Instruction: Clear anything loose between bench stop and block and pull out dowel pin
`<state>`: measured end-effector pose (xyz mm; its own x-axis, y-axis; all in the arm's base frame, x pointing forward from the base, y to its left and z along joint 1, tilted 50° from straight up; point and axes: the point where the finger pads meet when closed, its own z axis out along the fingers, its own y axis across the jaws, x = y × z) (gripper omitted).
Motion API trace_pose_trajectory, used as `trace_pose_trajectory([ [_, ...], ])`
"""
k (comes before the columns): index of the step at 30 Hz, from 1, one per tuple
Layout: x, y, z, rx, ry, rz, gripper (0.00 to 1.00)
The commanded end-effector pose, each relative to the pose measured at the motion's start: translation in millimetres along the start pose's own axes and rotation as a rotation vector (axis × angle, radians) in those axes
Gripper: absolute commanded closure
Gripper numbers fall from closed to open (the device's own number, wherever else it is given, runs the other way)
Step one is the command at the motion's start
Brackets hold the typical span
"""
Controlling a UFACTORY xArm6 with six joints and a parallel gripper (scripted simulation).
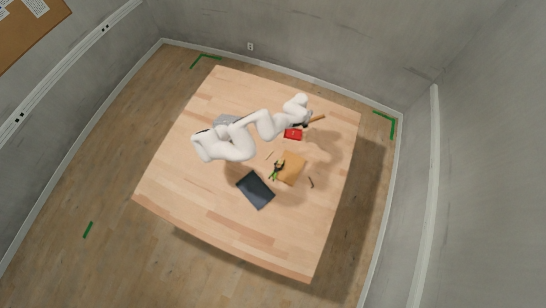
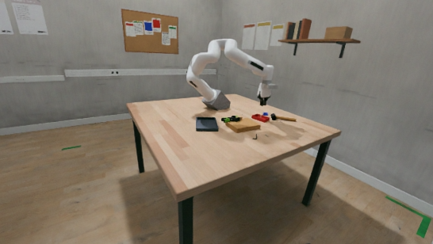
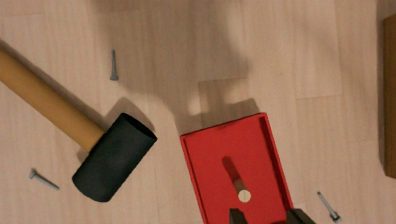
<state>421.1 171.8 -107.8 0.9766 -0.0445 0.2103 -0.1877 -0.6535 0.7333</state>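
The dowel pin (image 3: 237, 183) stands inside the red tray (image 3: 237, 167), its pale end up. My gripper (image 3: 267, 218) hovers above the tray's near end with its fingers apart and nothing between them. In the exterior view the gripper (image 2: 262, 102) is well above the red tray (image 2: 258, 117). The bench board (image 1: 291, 167) lies in the middle of the table with the green spring clamp (image 1: 276, 169) at its edge. The small block beside the clamp is too small to make out.
A hammer (image 3: 114, 157) lies left of the red tray in the wrist view, with loose screws (image 3: 114, 65) around it. A dark flat tray (image 1: 255, 190), a hex key (image 1: 311, 182) and a thin wooden strip (image 1: 269, 155) lie near the board. The board's edge (image 3: 390, 95) shows at the wrist view's right.
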Motion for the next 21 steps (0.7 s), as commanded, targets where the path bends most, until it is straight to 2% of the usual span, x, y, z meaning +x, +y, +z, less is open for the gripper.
trace_pose_trajectory([
  [1,1.0,-0.3,-12.1,0.002,0.002,0.001,0.72],
  [9,0.9,-0.3,-24.8,0.002,0.002,0.001,0.72],
  [21,0.9,-0.3,-27.2,0.002,0.002,0.001,0.72],
])
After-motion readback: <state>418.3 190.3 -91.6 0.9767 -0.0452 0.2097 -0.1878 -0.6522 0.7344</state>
